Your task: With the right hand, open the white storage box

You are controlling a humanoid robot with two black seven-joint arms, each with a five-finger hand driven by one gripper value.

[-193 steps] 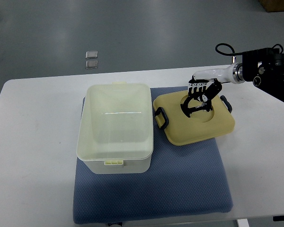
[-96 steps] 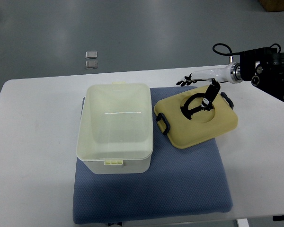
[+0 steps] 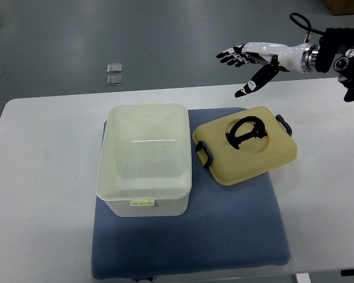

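The white storage box (image 3: pixel 144 158) stands uncovered on the left part of a blue mat (image 3: pixel 224 230). Its cream lid (image 3: pixel 246 151) lies flat on the mat just to the right of the box, black carry handle (image 3: pixel 245 131) facing up and black latches at its ends. My right hand (image 3: pixel 243 65) hovers well above and behind the lid, fingers spread, holding nothing. Its arm enters from the upper right edge. No left arm shows.
The mat lies on a white table (image 3: pixel 41 177) whose far edge runs behind the box. Two small grey squares (image 3: pixel 114 74) sit on the floor beyond the table. A dark brown object (image 3: pixel 345 6) shows at the top right corner.
My right hand let go of the lid's handle and rose up and back, away from the lid. The lid settled slightly to the right on the mat.
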